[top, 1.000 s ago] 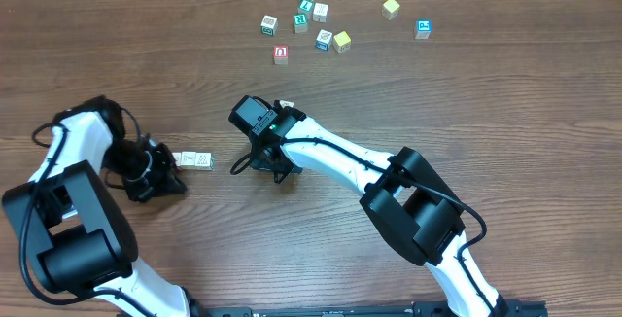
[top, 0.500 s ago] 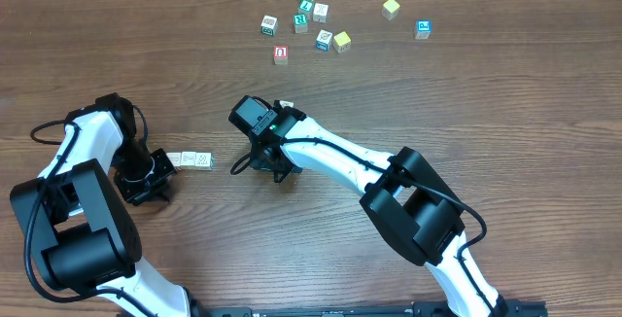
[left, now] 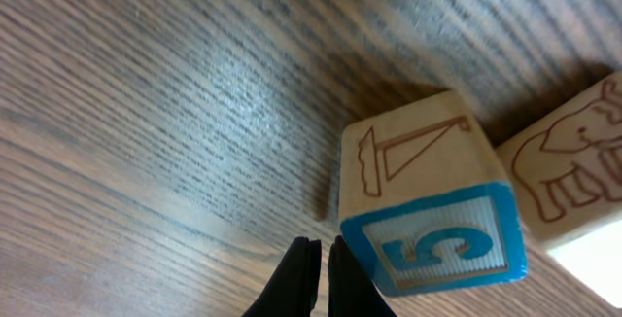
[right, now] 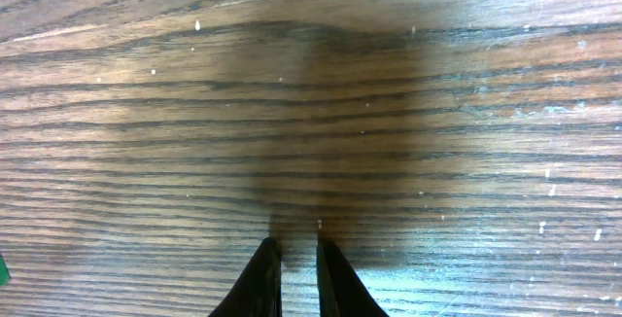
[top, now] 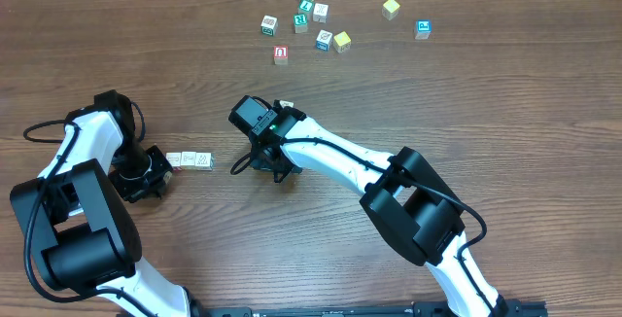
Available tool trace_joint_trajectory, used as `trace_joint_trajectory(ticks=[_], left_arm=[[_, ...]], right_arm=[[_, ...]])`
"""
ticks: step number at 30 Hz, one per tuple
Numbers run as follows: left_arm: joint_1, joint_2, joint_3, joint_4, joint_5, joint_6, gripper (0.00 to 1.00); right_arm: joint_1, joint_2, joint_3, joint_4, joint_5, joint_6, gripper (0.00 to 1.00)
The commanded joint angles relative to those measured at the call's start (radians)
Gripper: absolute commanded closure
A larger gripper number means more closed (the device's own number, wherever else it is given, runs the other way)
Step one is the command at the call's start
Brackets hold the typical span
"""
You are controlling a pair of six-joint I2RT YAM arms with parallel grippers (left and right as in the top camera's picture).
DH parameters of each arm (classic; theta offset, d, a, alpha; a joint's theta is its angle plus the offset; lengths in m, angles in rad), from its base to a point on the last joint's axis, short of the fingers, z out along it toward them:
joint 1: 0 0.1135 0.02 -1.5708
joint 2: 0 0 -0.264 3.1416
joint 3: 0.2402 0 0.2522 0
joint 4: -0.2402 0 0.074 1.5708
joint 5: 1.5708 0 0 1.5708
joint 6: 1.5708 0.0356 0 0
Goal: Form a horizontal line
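A short row of small wooden cubes, the horizontal line (top: pixel 189 159), lies on the wooden table at the left; three whitish tops show in the overhead view. A separate cube by its left end has a blue face with a "5" (left: pixel 428 215) and touches a cube with an elephant drawing (left: pixel 573 161). My left gripper (top: pixel 148 170) is shut and empty just left of the row's end, its fingertips (left: pixel 319 259) beside the blue face. My right gripper (top: pixel 267 158) hovers over bare wood at mid-table, its fingers (right: pixel 292 259) nearly together with nothing between them.
Several loose cubes lie at the table's back: a red-faced one (top: pixel 281 54), two yellow ones (top: pixel 391 8) (top: pixel 342 42), a blue-faced one (top: pixel 423 29) and a cluster (top: pixel 299 20). One cube (top: pixel 285 106) peeks out behind the right arm.
My left gripper has drawn back to the left, away from the row, so the row's left end now shows. The right arm has not moved.
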Motion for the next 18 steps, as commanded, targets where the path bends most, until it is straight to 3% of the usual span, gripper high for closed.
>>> trace_joint_trajectory(ticks=[1,7,12,15,18], left_arm=[[-0.002,-0.019,-0.006,0.013,-0.02,-0.034,0.96],[-0.002,-0.019,-0.006,-0.002,-0.084,-0.067,0.96],[-0.002,-0.019,-0.006,-0.038,-0.207,-0.178,0.96],[-0.002,-0.019,-0.006,-0.024,-0.143,-0.152,0.96],[-0.002,-0.019,-0.006,-0.03,0.034,-0.042,0.96]], right_arm=[[-0.008,0.021,-0.015,-0.013,0.037,-0.005,0.88],[-0.008,0.021,-0.015,-0.014,0.037,-0.005,0.88],[-0.008,0.021,-0.015,-0.014,0.037,-0.005,0.88],[-0.008,0.021,-0.015,-0.013,0.037,-0.004,0.88],[-0.008,0.021,-0.015,-0.014,0.037,-0.004,0.88]])
